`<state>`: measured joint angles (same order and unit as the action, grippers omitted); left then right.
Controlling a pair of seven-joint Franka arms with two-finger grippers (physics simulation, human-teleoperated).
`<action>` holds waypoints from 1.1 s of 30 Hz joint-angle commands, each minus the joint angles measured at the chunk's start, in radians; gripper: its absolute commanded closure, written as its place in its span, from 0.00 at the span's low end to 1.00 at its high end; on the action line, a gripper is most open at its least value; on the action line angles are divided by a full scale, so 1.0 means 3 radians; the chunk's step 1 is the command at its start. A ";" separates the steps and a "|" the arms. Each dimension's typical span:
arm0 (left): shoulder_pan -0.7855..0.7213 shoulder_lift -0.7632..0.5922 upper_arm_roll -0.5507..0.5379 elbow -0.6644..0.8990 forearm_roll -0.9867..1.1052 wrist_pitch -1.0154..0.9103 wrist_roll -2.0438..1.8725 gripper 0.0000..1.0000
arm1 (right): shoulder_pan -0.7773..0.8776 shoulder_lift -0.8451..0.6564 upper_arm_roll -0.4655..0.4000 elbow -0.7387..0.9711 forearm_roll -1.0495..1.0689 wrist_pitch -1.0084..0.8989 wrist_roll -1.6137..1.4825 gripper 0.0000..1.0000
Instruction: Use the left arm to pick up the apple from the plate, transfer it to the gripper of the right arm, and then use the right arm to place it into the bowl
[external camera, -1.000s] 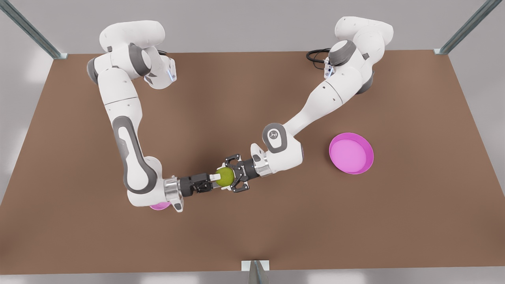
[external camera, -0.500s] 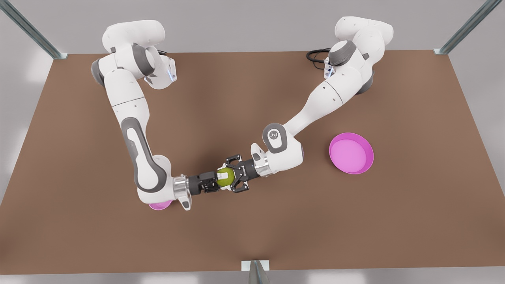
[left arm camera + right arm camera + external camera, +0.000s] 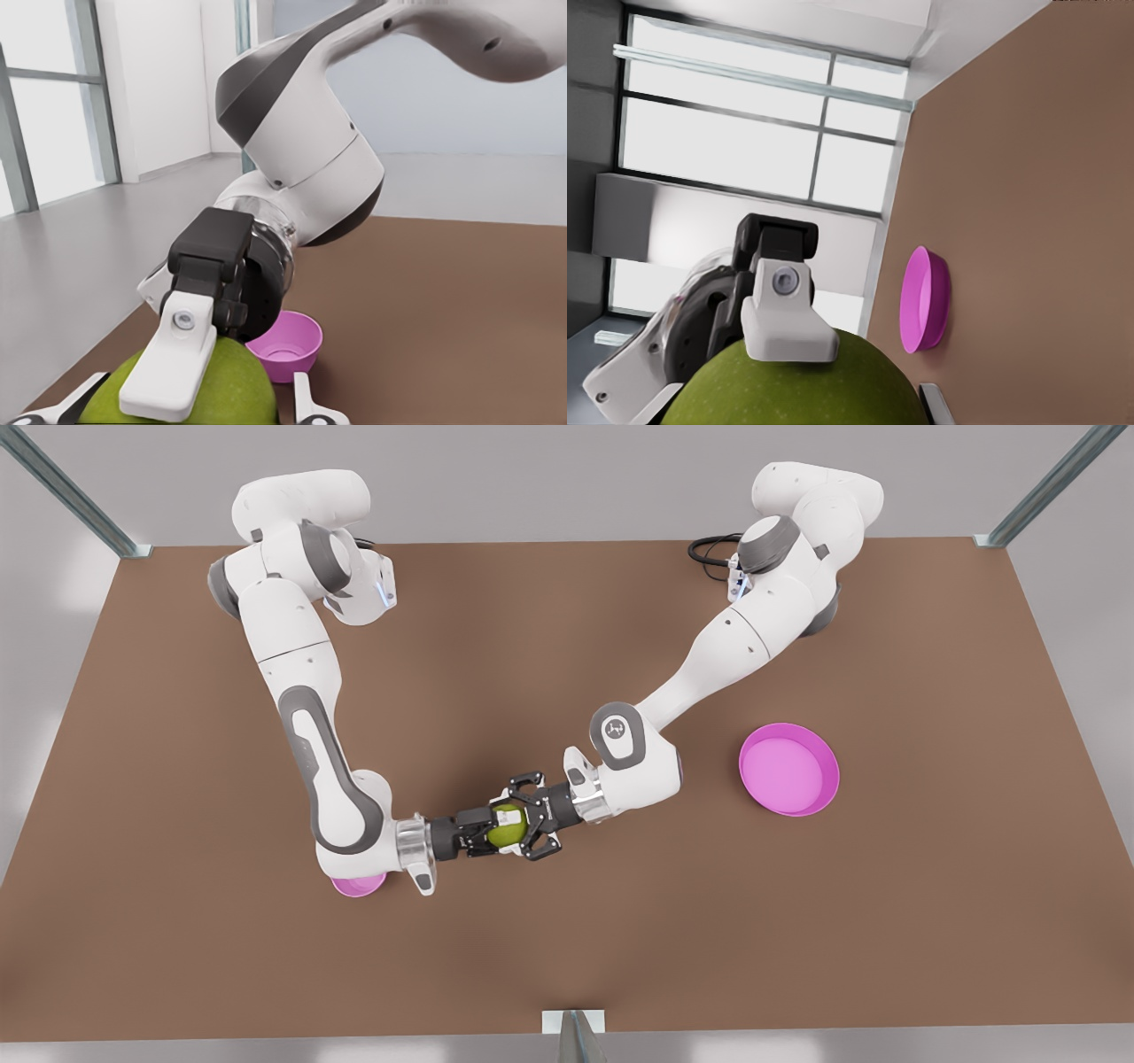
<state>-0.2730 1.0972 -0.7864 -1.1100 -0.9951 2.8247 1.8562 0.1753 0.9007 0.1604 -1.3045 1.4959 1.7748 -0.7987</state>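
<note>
The yellowish-green apple (image 3: 508,829) hangs above the table's middle between both grippers. My left gripper (image 3: 518,822), on the arm at the front view's right, is shut on it. Its white fingertips (image 3: 310,409) flank the apple (image 3: 235,390) in the left wrist view. My right gripper (image 3: 493,828) reaches in from the front view's left, open, with its fingers straddling the apple. One white finger (image 3: 173,363) lies over the fruit. In the right wrist view the apple (image 3: 797,390) sits under the left gripper's pad (image 3: 788,329). The pink bowl (image 3: 358,886) peeks out under the right arm's wrist. The magenta plate (image 3: 788,769) lies at the front view's right.
The brown table (image 3: 567,957) carries both arm bases at its far edge. A metal bracket (image 3: 574,1027) stands at the near edge. The bowl (image 3: 285,341) shows behind the right gripper, and the plate (image 3: 924,301) beyond the apple.
My right gripper has slid toward the front view's right until its fingers reach around the apple. The left gripper and the apple have stayed in place.
</note>
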 commanded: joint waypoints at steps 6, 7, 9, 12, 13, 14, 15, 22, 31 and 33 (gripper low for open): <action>0.0020 -0.0022 -0.0002 -0.0012 -0.0027 -0.0017 0.0061 0.00 | -0.0119 -0.0011 0.0002 -0.0018 -0.0037 -0.0051 -0.0109 0.21; 0.0066 -0.0037 -0.0002 -0.0028 -0.0022 -0.0017 0.0061 0.00 | -0.0160 -0.0011 0.0002 -0.0029 -0.0047 -0.0107 -0.0119 0.21; 0.0107 -0.0052 -0.0002 -0.0074 -0.0022 -0.0017 0.0066 0.00 | -0.0247 -0.0016 -0.0008 -0.0029 -0.0062 -0.0169 -0.0119 0.21; 0.0168 -0.0078 -0.0002 -0.0150 -0.0017 -0.0022 0.0066 0.00 | -0.0477 -0.0042 0.0002 -0.0029 -0.0369 -0.0286 -0.0125 0.21; 0.0311 -0.0190 -0.0007 -0.0365 -0.0022 -0.0043 0.0061 0.00 | -0.0554 -0.0042 0.0002 -0.0034 -0.0543 -0.0332 -0.0130 0.21; 0.0771 -0.0502 -0.0155 -0.0957 -0.0022 -0.0166 0.0020 0.00 | -0.0646 -0.0047 0.0002 -0.0034 -0.0747 -0.0338 -0.0130 0.21; 0.1348 -0.0894 -0.0303 -0.1671 -0.0012 -0.0288 -0.0081 0.00 | -0.0702 -0.0047 0.0002 -0.0034 -0.0870 -0.0338 -0.0130 0.21; 0.2219 -0.2061 0.0499 -0.0544 0.4509 -0.4430 -0.4159 0.00 | -0.1024 -0.0149 -0.0028 -0.0003 -0.2194 -0.0302 -0.0170 0.20; 0.0552 -0.3141 0.2729 -0.1153 0.3281 -0.3970 -0.6509 0.00 | -0.1086 -0.0195 0.0007 0.0109 -0.3800 -0.0046 -0.0191 0.18; 0.0552 -0.3125 0.2734 -0.1086 0.3291 -0.3970 -0.6535 0.00 | -0.1050 -0.0195 0.0007 0.0109 -0.3994 0.0148 -0.0191 0.18</action>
<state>-0.1056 0.1669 0.0294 -1.4393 0.0011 1.6829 0.8375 -0.1429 0.8437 0.1609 -1.2722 0.4242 1.7521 -0.8417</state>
